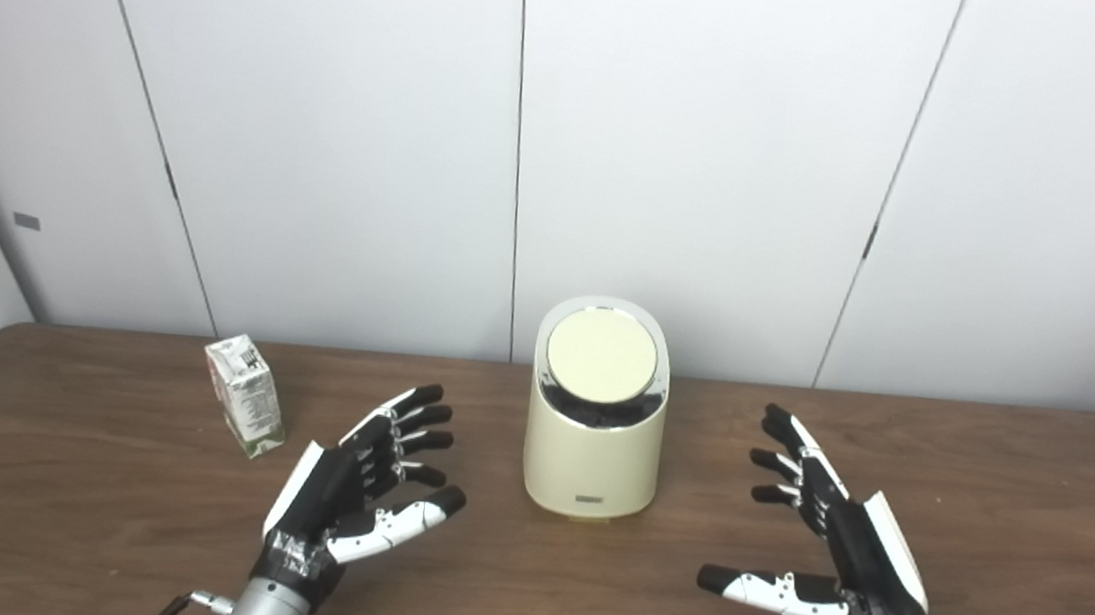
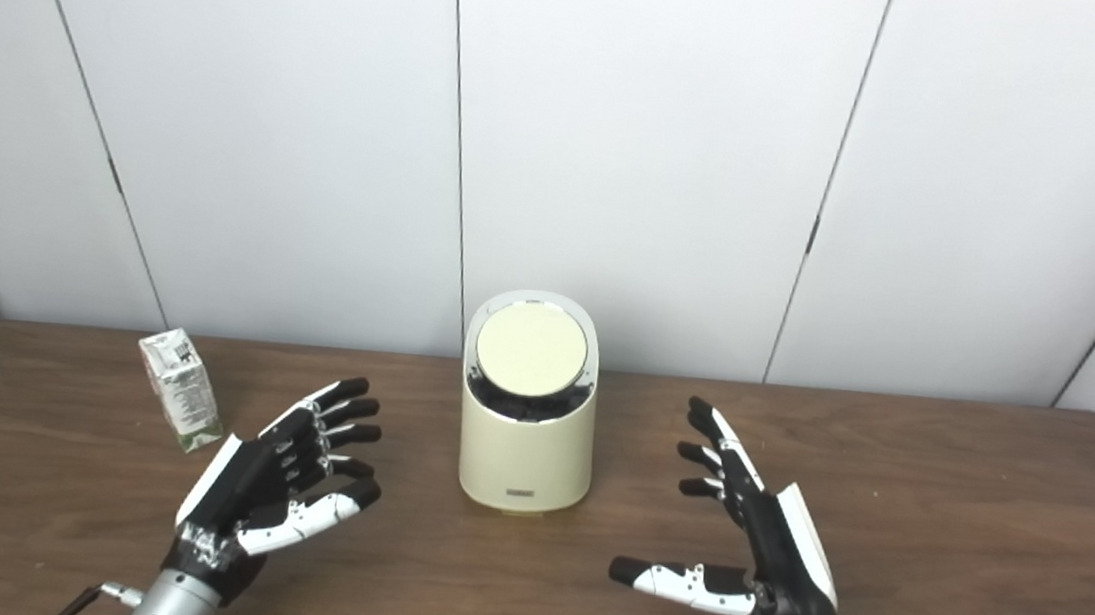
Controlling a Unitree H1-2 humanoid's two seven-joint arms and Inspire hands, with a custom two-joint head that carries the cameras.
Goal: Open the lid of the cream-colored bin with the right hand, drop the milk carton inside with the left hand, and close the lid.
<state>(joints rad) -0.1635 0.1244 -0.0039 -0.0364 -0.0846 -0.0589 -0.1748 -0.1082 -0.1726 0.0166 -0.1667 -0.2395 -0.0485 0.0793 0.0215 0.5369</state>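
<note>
Cream-coloured oval plastic bin [image 1: 595, 433]: mid brown wooden surface [image 1: 1012, 493], round lid [image 1: 601, 353] shut. Small white-and-green milk carton [image 1: 243, 407]: upright, left of bin, apart from it. Left hand [image 1: 360, 480] and right hand [image 1: 817, 534]: fingers spread, holding nothing, flanking bin. Step in hand, judged: opening lid; right hand should come over the top and work the lid's edge without shoving the bin

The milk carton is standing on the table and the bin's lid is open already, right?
Not quite. The lid is shut, lying flat on top of the bin, as the left eye view shows. The milk carton does stand on the table, and both hands are open and hold nothing.
</note>
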